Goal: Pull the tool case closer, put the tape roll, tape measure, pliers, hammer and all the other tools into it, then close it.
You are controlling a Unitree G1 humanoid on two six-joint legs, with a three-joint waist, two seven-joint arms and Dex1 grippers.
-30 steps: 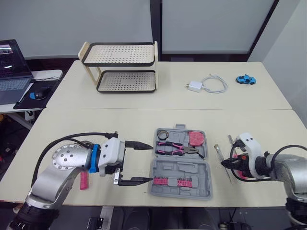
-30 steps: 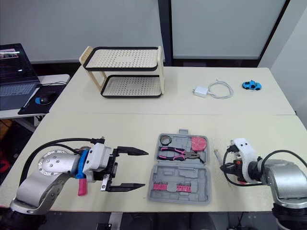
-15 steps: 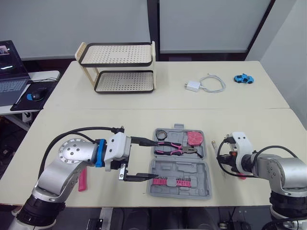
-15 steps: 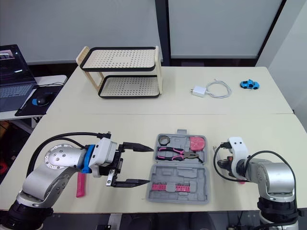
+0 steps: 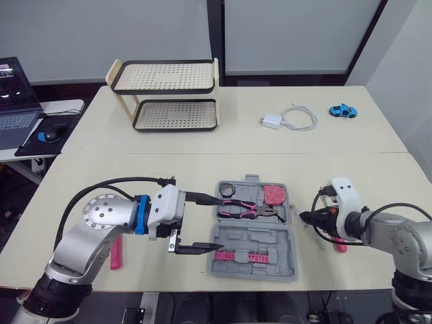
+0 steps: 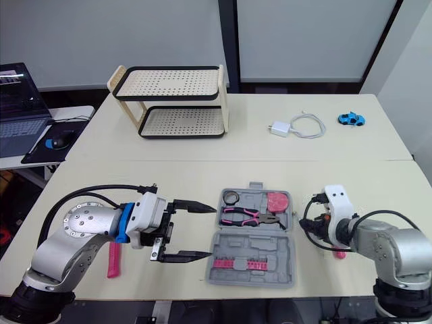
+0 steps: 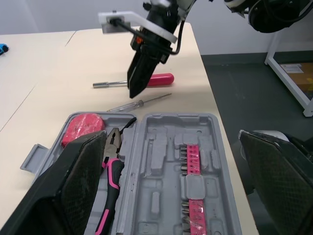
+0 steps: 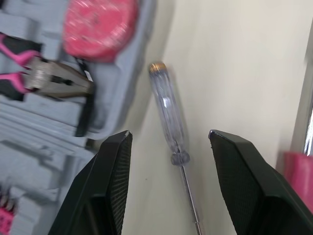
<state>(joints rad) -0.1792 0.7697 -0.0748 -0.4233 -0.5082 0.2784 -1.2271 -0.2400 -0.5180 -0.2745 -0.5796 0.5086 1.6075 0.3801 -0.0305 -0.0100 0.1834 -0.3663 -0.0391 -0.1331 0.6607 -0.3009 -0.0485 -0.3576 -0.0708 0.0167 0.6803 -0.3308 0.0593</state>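
The grey tool case [image 5: 251, 237] lies open at the table's front. Its far half holds a small tape roll [image 5: 228, 188], pink-handled pliers [image 5: 246, 210] and a red tape measure [image 5: 275, 194]; the near half holds pink bits [image 5: 239, 255]. My left gripper [image 5: 216, 224] is open at the case's left edge, one finger by each half. My right gripper [image 5: 305, 217] is open just right of the case, over a clear-handled screwdriver [image 8: 168, 117]. A pink-handled screwdriver [image 7: 164, 78] lies right of it.
A pink-handled tool [image 5: 116, 254] lies on the table beside my left arm. On the far table stand a two-tier rack [image 5: 169, 94], a white charger with cable [image 5: 283, 120] and a blue toy car [image 5: 344, 111]. A laptop [image 5: 10, 101] sits far left.
The camera shifted a little. My left gripper has moved right, up to the case's left edge. My right gripper has shifted left, over the clear screwdriver.
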